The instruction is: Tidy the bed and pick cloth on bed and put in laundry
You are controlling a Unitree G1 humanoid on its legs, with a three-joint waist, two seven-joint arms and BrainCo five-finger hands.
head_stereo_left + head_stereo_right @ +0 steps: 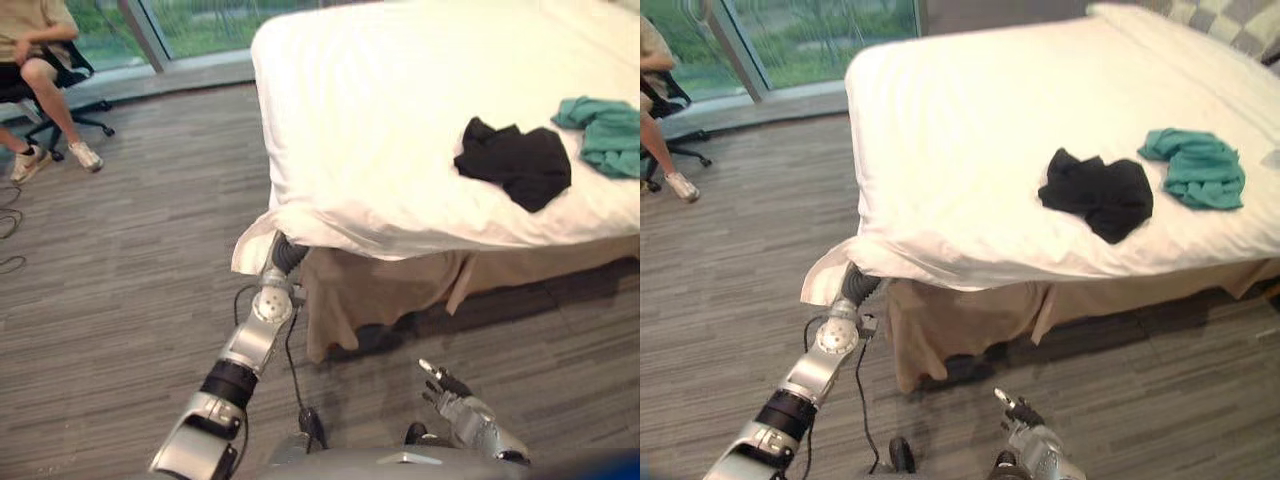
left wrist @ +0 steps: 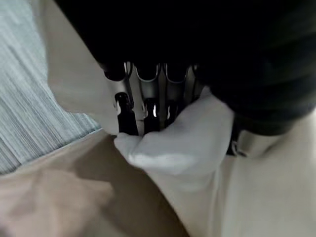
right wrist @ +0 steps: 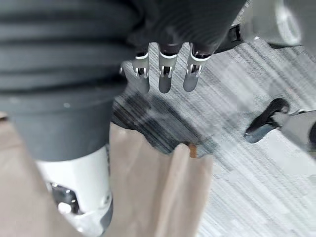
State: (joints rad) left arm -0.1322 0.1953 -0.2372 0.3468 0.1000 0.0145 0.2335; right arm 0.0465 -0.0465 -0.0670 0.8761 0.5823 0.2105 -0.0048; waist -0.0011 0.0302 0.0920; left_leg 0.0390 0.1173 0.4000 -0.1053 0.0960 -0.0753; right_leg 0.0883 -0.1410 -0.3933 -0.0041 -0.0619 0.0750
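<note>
At the near left corner of the bed, your left hand (image 2: 148,106) is clamped on a bunched fold of the white bed cover (image 1: 380,120), its fingers curled round the cloth where it sags over the tan fabric bed skirt (image 1: 370,290). The step in hand looks like squaring this corner.

Draw the fold outward and down along the bed's edge rather than up, so the slack leaves the top without lifting it. Pull slowly, because a sharp tug could ruck the surface or drag the clothes toward the edge.

The crumpled black garment (image 1: 515,160) lies on the cover well apart from your grip, and the crumpled teal garment (image 1: 605,135) is near it. Neither is touched, and both are yet to go to the laundry.

Your right hand (image 1: 450,395) hangs low over the grey wood-grain floor (image 1: 130,260), with its fingers loose, apart and holding nothing. If reach allows, bring it to the hem beside the left hand to even the pull.
</note>
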